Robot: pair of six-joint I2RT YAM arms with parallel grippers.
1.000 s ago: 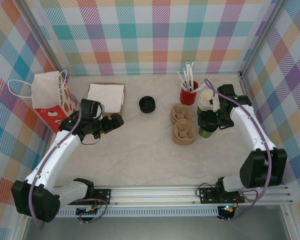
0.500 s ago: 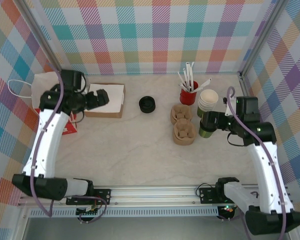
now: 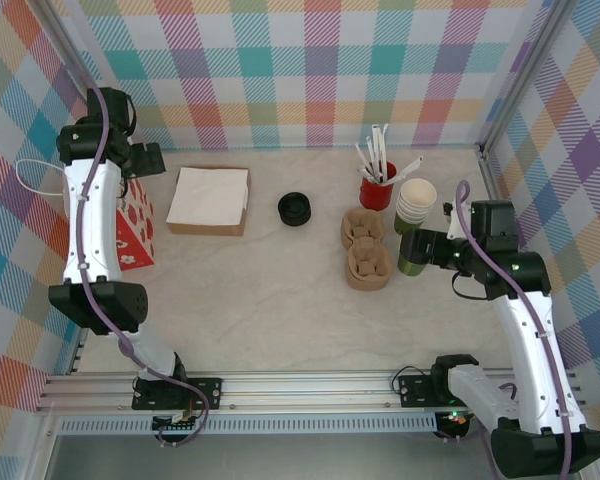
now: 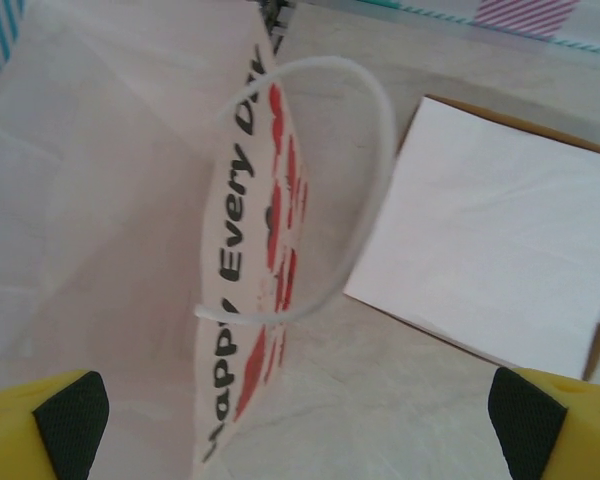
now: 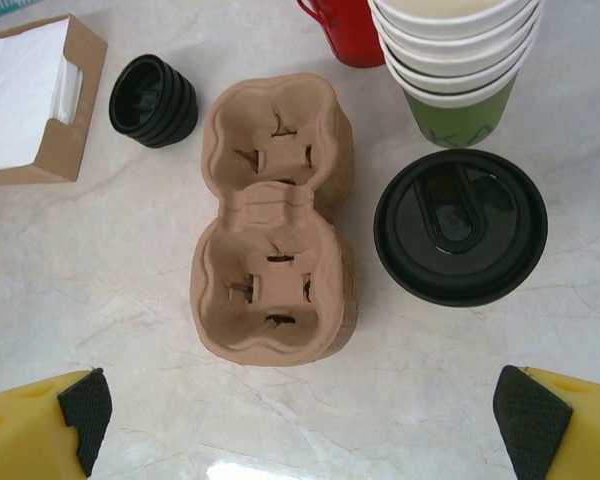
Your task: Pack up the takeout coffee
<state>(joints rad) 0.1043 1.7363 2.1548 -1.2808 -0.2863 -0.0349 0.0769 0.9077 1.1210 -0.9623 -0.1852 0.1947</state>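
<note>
Top view: the right gripper [image 3: 421, 246] hovers at the takeout coffee [image 3: 411, 264], which stands on the table [image 3: 280, 300] just right of the cardboard cup carrier [image 3: 366, 250]. The left gripper [image 3: 146, 160] hangs over the paper bag [image 3: 120, 215].

Left wrist: fingers spread wide above the bag's printed side and white handle [image 4: 365, 150].

Right wrist: fingers likewise released, grasping nothing. The black-lidded coffee sits on the table right of the carrier, in front of the stack of lidless cups [image 5: 455, 50].
</note>
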